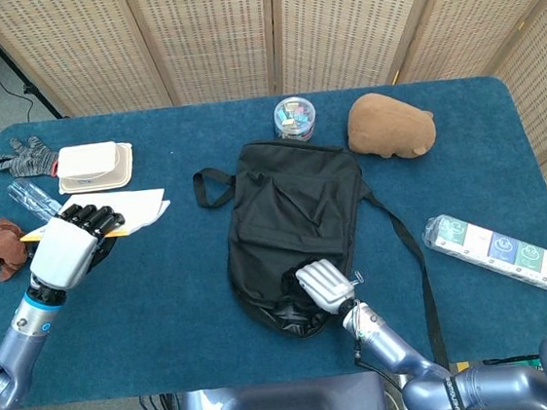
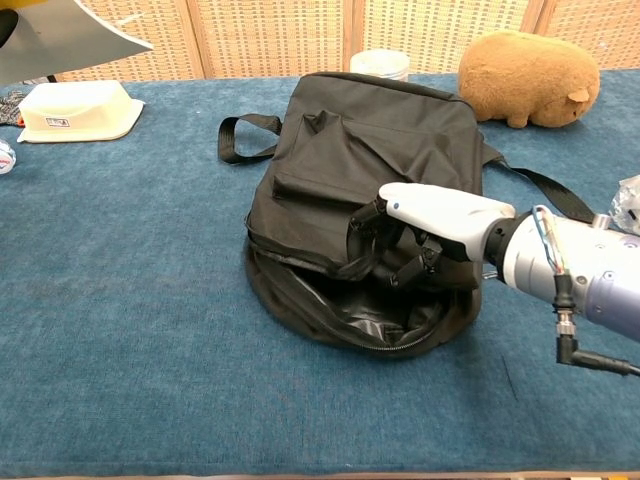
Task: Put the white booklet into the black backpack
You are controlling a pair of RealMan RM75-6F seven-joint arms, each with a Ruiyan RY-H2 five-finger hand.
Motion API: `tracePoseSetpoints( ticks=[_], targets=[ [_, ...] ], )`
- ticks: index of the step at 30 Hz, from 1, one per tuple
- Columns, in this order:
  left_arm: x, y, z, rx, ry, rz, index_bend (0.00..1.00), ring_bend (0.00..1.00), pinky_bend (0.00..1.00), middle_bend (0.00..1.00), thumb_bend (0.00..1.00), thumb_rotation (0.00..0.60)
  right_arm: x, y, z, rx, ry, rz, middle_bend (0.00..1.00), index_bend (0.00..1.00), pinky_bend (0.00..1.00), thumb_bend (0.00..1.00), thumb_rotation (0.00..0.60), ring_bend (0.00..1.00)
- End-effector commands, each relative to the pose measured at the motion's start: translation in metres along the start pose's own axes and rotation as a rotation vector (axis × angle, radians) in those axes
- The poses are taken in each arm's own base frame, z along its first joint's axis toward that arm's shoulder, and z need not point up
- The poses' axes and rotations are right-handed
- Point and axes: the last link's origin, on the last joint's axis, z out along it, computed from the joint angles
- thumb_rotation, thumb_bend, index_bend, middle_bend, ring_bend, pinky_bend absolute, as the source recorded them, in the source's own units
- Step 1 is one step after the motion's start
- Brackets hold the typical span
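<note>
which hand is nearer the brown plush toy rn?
Right. The right hand grips the black backpack's opening, with the brown plush toy beyond the backpack; the left hand holds the white booklet far across the table.

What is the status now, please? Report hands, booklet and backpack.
Left hand holds white booklet above table. Right hand grips the black backpack flap, opening lifted. Nothing blocking the opening.

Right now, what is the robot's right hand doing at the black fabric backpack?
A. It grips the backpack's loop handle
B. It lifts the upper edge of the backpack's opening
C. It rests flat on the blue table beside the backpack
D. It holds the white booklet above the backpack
B: the right hand has its fingers curled under the upper flap of the black fabric backpack, so the opening gapes.
</note>
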Motion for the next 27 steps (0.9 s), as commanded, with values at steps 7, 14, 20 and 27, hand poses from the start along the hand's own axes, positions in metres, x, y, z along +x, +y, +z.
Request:
tracePoseSetpoints(
  ticks=[7,14,20,27],
  targets=[
    [-0.001,0.000,-0.003,-0.010,0.006,-0.013,0.84,0.57,0.67,0.66,0.56,0.600,0.007,0.001,-0.003,0.016,0.040,0.028,0.53,0.53,0.57,0.84,0.600,0.45],
    [-0.004,0.009,-0.010,-0.090,0.025,-0.074,0.84,0.57,0.67,0.66,0.56,0.600,0.022,0.001,-0.001,0.026,0.061,0.099,0.56,0.55,0.58,0.83,0.600,0.47],
    [-0.007,0.013,-0.014,-0.117,0.054,-0.103,0.84,0.57,0.67,0.66,0.56,0.600,0.042,-0.001,0.005,0.036,0.094,0.123,0.57,0.56,0.60,0.84,0.600,0.47],
    [-0.001,0.024,-0.023,-0.205,0.116,-0.184,0.84,0.57,0.67,0.66,0.56,0.600,0.062,0.000,0.016,0.024,0.104,0.139,0.57,0.56,0.61,0.84,0.600,0.47]
  ],
)
